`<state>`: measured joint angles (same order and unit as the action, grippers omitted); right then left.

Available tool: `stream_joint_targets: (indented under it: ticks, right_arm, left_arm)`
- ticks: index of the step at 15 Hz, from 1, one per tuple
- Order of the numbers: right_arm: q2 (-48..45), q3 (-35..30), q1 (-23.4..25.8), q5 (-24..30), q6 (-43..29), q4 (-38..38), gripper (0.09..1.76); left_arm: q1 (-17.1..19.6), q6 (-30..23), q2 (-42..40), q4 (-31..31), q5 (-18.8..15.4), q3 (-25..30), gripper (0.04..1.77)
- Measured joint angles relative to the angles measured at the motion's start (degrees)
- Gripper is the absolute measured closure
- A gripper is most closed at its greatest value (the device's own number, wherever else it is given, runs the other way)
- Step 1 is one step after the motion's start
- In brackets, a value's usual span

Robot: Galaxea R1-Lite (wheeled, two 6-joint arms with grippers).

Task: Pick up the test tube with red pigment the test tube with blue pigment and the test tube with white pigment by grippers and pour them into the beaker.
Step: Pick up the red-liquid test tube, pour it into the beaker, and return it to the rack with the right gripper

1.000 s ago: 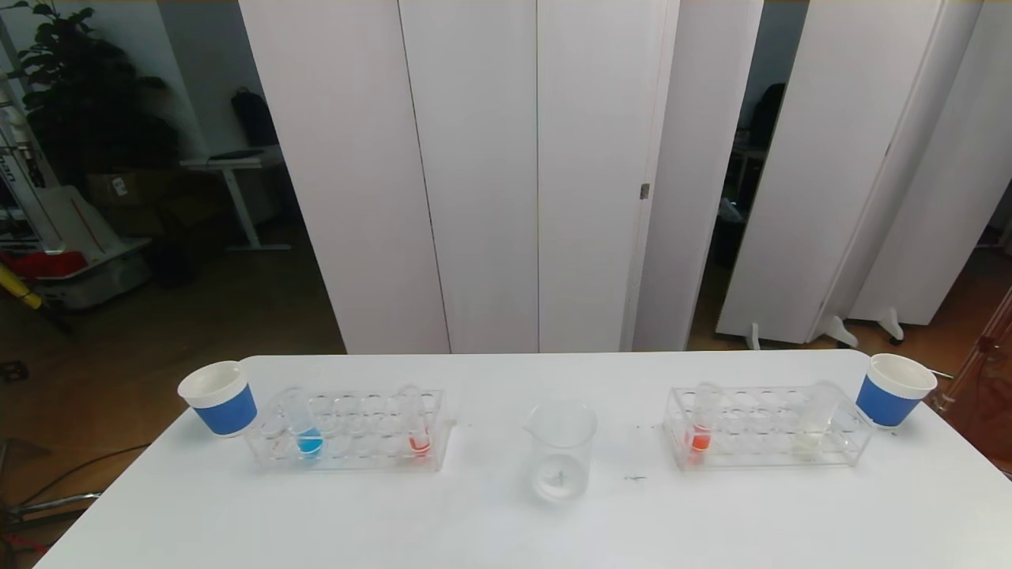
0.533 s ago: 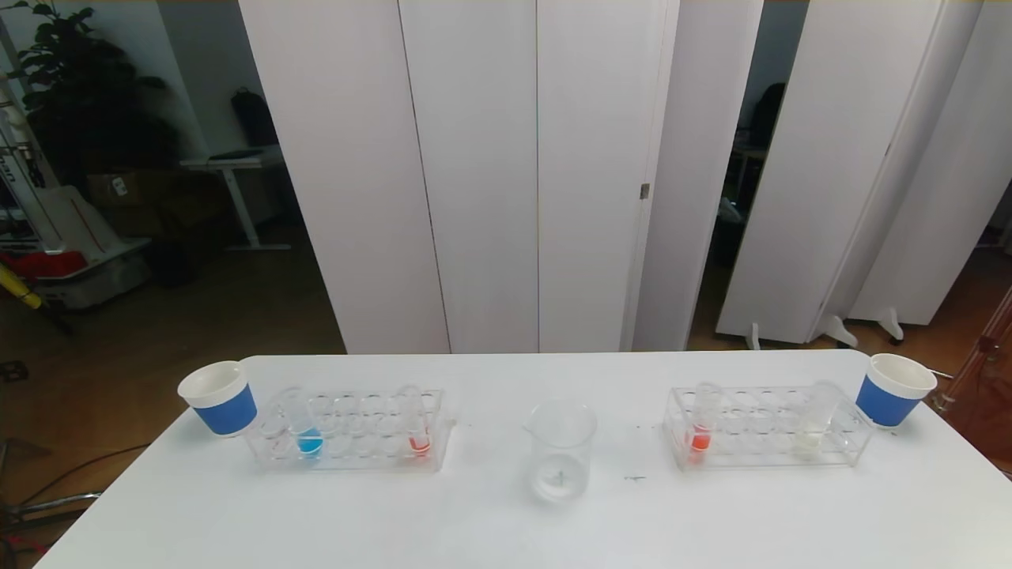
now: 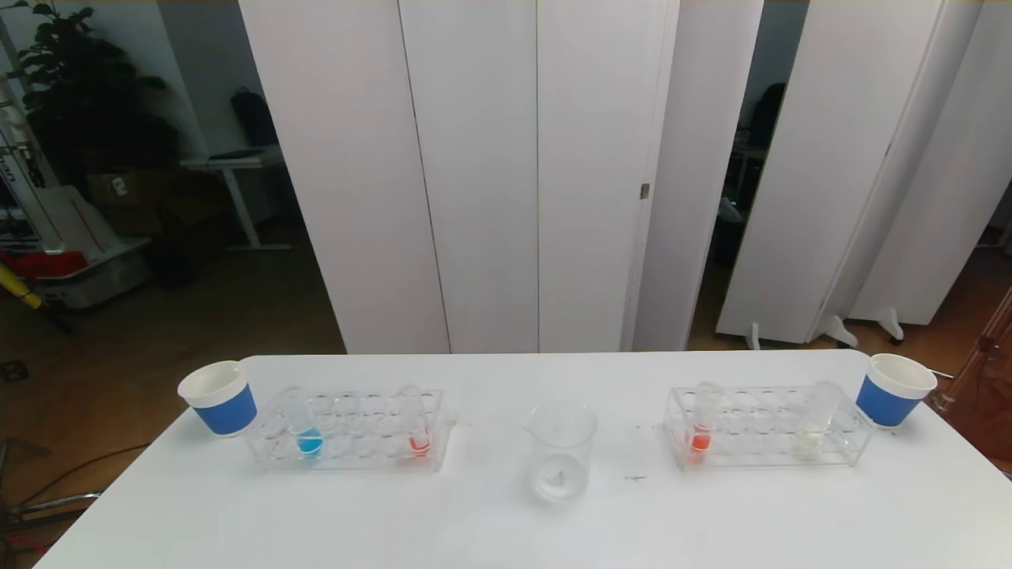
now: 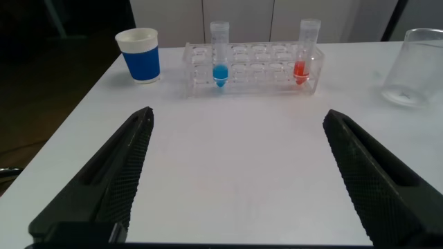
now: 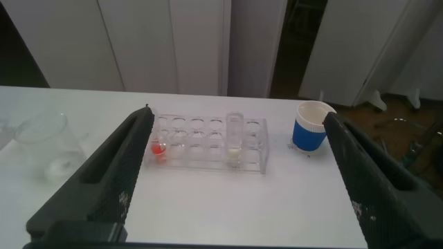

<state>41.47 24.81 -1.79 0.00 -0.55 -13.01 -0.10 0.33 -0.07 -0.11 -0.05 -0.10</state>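
We are hovering both grippers wide open, empty: left gripper (image 4: 235,173), right gripper (image 5: 235,180). Blue tube (image 3: 307,431) sitting in left rack (image 3: 348,460), white tube (image 3: 814,427) in right rack (image 3: 767,460), beaker (image 3: 560,450) between. Risking: clear glass slipping, rack dragging, neighbouring red tube (image 3: 417,431) getting knocked.

Bright blue liquid in one tube (image 3: 308,431), orange-red in two others (image 3: 419,431), cream-white in one (image 3: 814,427); blue-sleeved white cups (image 3: 221,397), clear beaker (image 3: 561,450), white bench (image 3: 490,521).

Beaker (image 3: 560,450) centre on table (image 3: 490,521), between two tube racks (image 3: 348,429) (image 3: 765,427); cups (image 3: 219,397) (image 3: 894,390) outermost.
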Motion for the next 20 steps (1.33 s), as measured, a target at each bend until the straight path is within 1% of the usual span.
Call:
stream_joint_targets:
  ticks: [3,5,9,14,15,17,20]
  right_arm:
    - [10.3,-0.3,-0.4,0.0,-0.5,-7.0,0.1]
    - [16.7,-0.8,-1.6,0.0,-1.2,-11.3,0.1]
    - [26.5,-3.2,-6.4,-0.3,-1.5,-19.3,0.1]
    - [37.5,-9.3,-12.3,-3.4,-1.5,-34.8,0.1]
    - [39.4,-10.4,-13.3,-4.1,-1.5,-36.5,0.1]
    - [41.9,-11.5,-14.5,-5.4,-2.0,-37.5,0.1]
    - [45.0,-11.7,-17.5,-9.9,-4.4,-38.4,0.1]
  left_arm:
    - [0.0,0.0,0.0,0.0,0.0,0.0,0.06]
    - [0.0,0.0,0.0,0.0,0.0,0.0,0.06]
    - [0.0,0.0,0.0,0.0,0.0,0.0,0.06]
    - [0.0,0.0,0.0,0.0,0.0,0.0,0.06]
    - [0.0,0.0,0.0,0.0,0.0,0.0,0.06]
    - [0.0,0.0,0.0,0.0,0.0,0.0,0.06]
    - [0.0,0.0,0.0,0.0,0.0,0.0,0.06]
